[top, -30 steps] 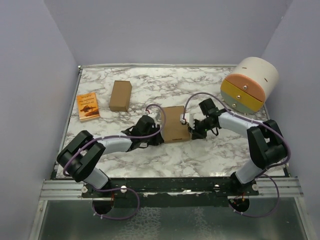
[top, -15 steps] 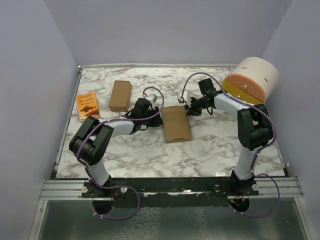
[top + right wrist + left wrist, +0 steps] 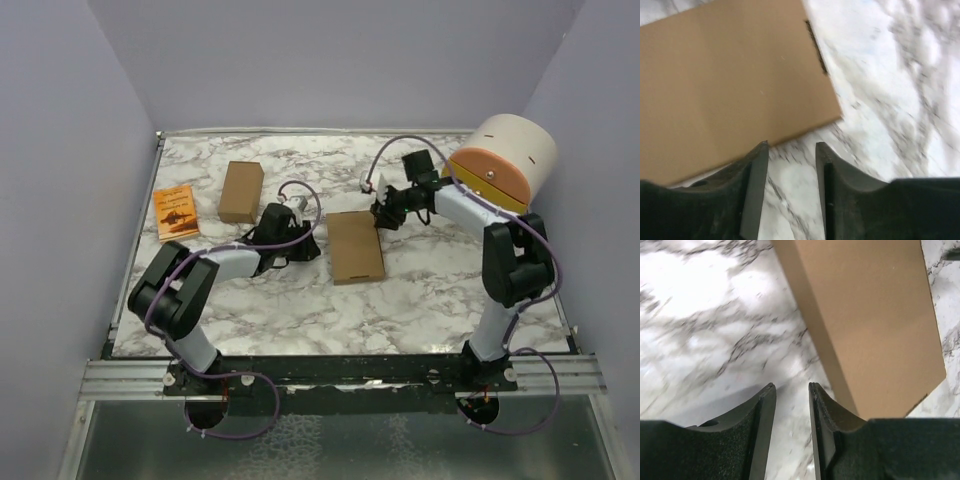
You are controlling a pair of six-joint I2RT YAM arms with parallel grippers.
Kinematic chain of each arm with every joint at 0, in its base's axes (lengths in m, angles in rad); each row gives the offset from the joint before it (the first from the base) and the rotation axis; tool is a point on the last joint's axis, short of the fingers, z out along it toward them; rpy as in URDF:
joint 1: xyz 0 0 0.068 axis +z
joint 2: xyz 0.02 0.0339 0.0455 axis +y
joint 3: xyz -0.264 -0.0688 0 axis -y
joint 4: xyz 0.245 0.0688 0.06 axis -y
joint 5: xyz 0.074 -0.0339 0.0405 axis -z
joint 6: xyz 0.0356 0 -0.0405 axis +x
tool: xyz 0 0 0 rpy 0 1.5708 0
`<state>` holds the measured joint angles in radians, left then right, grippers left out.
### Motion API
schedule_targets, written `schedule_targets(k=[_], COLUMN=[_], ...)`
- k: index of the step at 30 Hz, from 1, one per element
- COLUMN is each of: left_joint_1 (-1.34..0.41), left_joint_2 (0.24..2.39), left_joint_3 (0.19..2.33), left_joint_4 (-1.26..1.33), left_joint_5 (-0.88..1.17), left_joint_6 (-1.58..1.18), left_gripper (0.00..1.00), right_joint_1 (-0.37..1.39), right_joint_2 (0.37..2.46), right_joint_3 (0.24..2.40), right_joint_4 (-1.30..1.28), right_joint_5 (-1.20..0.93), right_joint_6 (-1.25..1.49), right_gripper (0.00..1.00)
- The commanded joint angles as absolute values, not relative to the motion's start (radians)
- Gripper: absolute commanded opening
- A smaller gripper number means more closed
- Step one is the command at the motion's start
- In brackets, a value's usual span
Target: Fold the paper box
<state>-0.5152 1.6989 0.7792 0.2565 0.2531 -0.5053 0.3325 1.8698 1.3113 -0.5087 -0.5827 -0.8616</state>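
My left gripper (image 3: 791, 387) has its fingers a little apart with nothing between them, just left of the paper box (image 3: 356, 247) — a shallow brown box lying flat mid-table (image 3: 440, 290). My right gripper (image 3: 791, 145) — also parted and empty — hovers at the box's far right corner.

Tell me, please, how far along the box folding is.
Done, it seems: the plain brown cardboard box lies closed, a shallow rectangle on the marble table. In hand: nothing; the left pincer and right pincer stand open beside it. Left: apparently nothing.
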Motion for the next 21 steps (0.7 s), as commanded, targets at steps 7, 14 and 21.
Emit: schedule_targets(k=[7, 14, 21], left_joint_1=[-0.486, -0.474, -0.474], left_joint_2=[1.329, 1.279, 1.366], left_joint_3=[0.504, 0.391, 0.377], left_joint_4=[0.49, 0.681, 0.801], left_joint_5=[0.167, 0.219, 0.296], left_joint_6=[-0.576, -0.75, -0.854], left_gripper=[0.56, 0.89, 0.87], right_joint_1=[0.273, 0.256, 0.25], right_joint_2=[1.566, 1.551, 1.685], right_joint_3=[1.094, 0.862, 0.91], right_joint_4=[-0.381, -0.051, -0.016], right_joint_5=[-0.791, -0.668, -0.673], right_joint_6=[-0.361, 0.044, 0.138], right_gripper=[0.92, 1.0, 0.79])
